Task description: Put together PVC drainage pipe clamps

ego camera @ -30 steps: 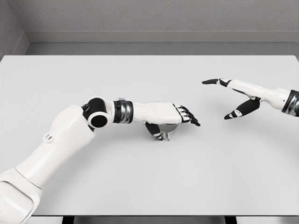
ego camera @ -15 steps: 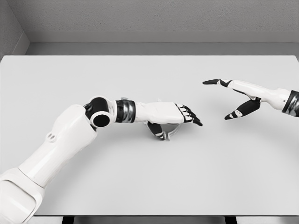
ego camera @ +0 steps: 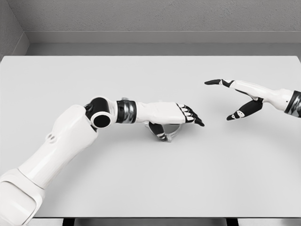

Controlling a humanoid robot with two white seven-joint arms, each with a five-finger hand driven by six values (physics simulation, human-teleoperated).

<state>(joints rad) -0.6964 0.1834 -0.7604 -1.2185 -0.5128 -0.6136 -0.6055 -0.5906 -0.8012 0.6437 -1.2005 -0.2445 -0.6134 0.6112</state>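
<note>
Since 1 second ago the left robot hand [ego camera: 181,117] has crept slightly toward the right of the frame, and the small grey clamp piece [ego camera: 171,133] beneath it has gone with it; the right robot hand [ego camera: 237,96] has barely shifted. The clamp piece sits at the frame's centre on the white tabletop [ego camera: 150,179], mostly hidden under the palm, its shape hard to make out. The left thumb curls under against it, fingers stretched forward. At the frame's right, cut off at the wrist, the right robot hand hovers spread, holding nothing.
</note>
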